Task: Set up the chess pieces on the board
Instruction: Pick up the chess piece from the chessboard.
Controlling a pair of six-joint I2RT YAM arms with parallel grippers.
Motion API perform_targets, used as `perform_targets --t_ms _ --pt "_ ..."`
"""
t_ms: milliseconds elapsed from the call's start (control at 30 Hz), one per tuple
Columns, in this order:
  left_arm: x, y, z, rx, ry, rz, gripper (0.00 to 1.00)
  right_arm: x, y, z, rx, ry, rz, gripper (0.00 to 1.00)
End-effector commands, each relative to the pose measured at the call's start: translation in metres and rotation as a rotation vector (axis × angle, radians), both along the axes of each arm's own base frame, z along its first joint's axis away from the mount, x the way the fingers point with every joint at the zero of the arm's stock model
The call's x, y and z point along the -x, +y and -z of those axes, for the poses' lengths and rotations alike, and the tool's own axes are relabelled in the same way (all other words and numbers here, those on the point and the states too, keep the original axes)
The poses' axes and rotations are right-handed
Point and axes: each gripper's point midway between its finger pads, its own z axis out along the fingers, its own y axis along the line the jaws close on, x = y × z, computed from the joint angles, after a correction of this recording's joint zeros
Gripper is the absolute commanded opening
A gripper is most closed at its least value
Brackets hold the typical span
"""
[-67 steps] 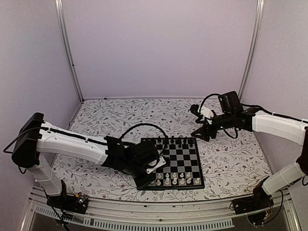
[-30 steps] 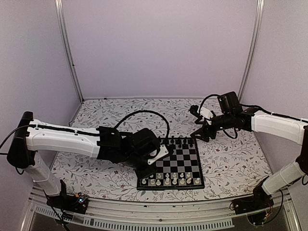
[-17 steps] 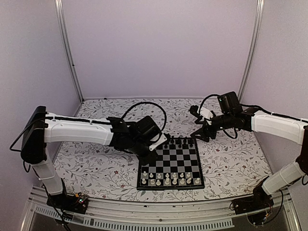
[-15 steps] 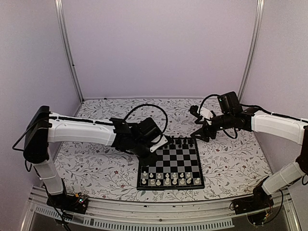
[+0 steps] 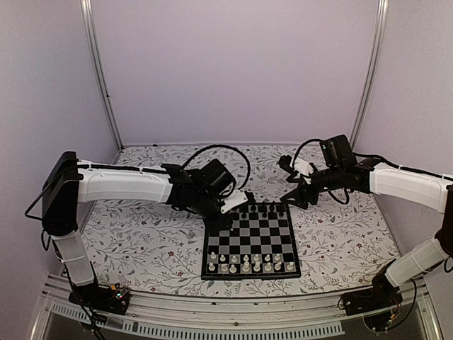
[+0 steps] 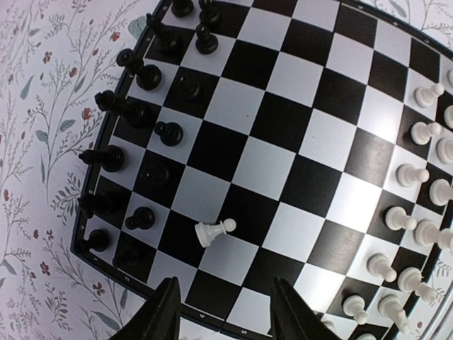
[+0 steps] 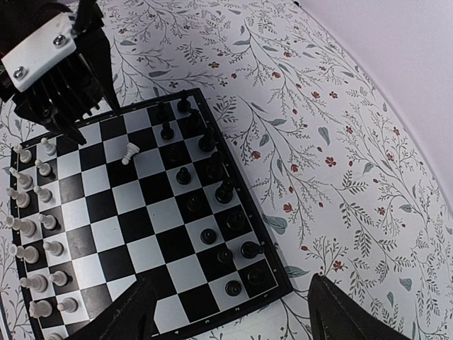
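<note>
White arms point(image 5: 120, 185), black cables point(image 5: 212, 149), black-fingered left hand point(image 6: 226, 313)

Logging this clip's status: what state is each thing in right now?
board: lying flat, partly set up.
black pieces: upright along one edge.
white pieces: upright along the opposite edge.
stray white pawn: lying on its side, near the black rows.
left gripper: open, empty.
right gripper: open, empty.
</note>
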Motion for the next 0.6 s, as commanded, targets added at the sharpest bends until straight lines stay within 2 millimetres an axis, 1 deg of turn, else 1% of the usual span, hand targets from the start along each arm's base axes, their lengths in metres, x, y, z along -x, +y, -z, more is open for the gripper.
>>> perform_targets --t_ms 0,100,267,333,400,467,567 --pt "-0.008 -0.014 -0.014 0.048 -0.031 0.126 0.44 0.002 -0.004 0.004 0.013 0.004 0.0 0.77" --pt "-0.009 -0.017 -0.01 0.039 -0.01 0.163 0.43 0.003 -0.003 0.004 0.011 0.008 -0.008 0.77" --pt "-0.016 -0.018 0.005 0.011 0.031 0.157 0.4 0.006 -0.002 0.005 0.01 0.025 -0.024 0.77" --pt "-0.025 -0.018 0.011 0.009 0.044 0.106 0.38 0.006 -0.002 0.005 0.011 0.024 -0.026 0.77" --pt "-0.032 -0.018 0.017 0.017 0.095 0.051 0.35 0.007 -0.002 0.005 0.012 0.025 -0.027 0.77" --pt "-0.039 -0.017 0.017 0.036 0.126 -0.009 0.33 0.007 -0.002 0.006 0.015 0.026 -0.026 0.77" --pt "-0.043 -0.015 0.016 0.066 0.143 -0.06 0.32 0.007 -0.002 0.006 0.016 0.025 -0.027 0.77"
